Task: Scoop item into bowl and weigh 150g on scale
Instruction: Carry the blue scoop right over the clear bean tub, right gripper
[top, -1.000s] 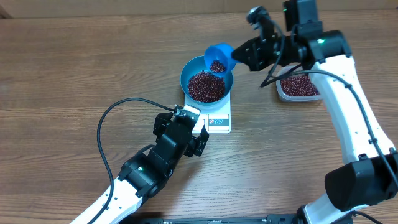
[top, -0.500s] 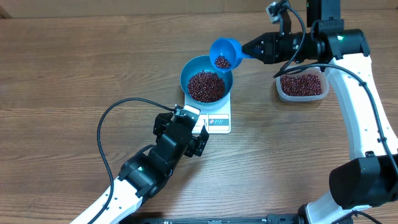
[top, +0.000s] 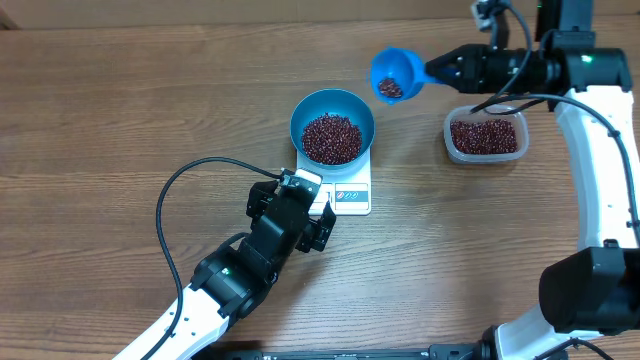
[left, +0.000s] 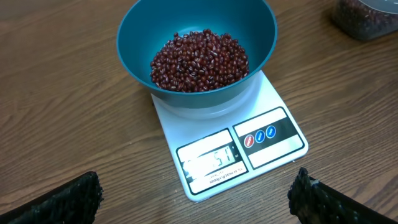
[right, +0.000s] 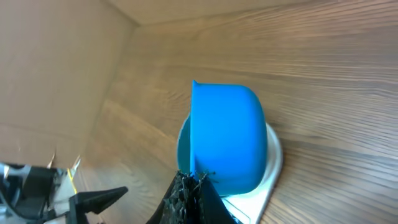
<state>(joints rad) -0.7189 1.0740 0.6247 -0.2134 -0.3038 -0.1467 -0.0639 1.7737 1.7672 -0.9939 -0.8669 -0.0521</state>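
The right gripper (top: 436, 70) is clamped on the handle of the blue scoop (top: 397, 73). It holds the scoop in the air at about 1 o'clock from the blue bowl (top: 296, 121), over the bare table (top: 120, 110), between the bowl and the clear tub (top: 448, 140) at the bowl's 3 o'clock. A few beans (top: 331, 138) sit in the scoop; most are heaped in the bowl, which stands on the scale (top: 352, 197), and more fill the tub. The main risk is a spill: the scoop is over neither container, so a small wrist roll would likely scatter beans onto the wood. The display (left: 211, 161) is lit at the scale's 6 o'clock edge, but glare hides its leading digit. A misjudged weight could cause an overshoot. The left gripper (top: 312, 197) hangs with its fingers spread wide at about 7 o'clock, just beside the scale. Any drift forward could nudge the scale and upset the reading.
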